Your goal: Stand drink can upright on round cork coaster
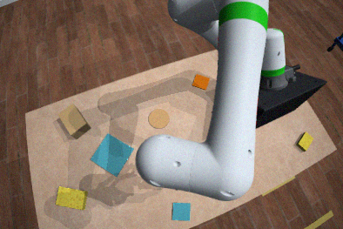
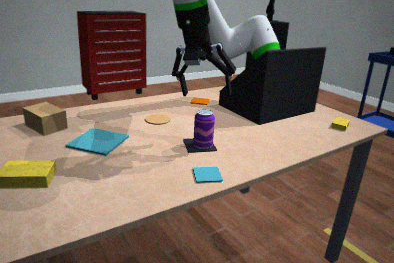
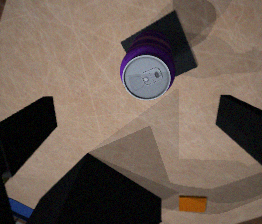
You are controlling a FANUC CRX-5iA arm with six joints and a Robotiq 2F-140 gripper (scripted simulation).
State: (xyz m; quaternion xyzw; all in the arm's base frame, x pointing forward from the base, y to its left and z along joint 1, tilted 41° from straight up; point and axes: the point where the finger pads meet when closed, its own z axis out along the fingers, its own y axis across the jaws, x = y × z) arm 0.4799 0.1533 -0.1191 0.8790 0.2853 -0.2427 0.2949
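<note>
The purple drink can (image 2: 204, 128) stands upright on a small black square coaster (image 2: 197, 149) near the table's front middle. It also shows from above in the wrist view (image 3: 147, 73), on the black coaster. The round cork coaster (image 2: 158, 119) lies flat behind and left of the can, and it shows in the overhead view (image 1: 158, 118). My gripper (image 2: 205, 84) hangs open and empty well above the table, above and a little behind the can. In the wrist view its fingers stand wide apart below the can. The arm hides the can in the overhead view.
A tan box (image 2: 44, 117) sits at the far left, a large teal tile (image 2: 97, 140) beside it, a yellow block (image 2: 27, 173) at front left, a small teal tile (image 2: 207, 173) in front of the can, an orange tile (image 2: 200, 101) behind, a small yellow block (image 2: 340, 123) at right. The black robot base (image 2: 274, 83) stands at back right.
</note>
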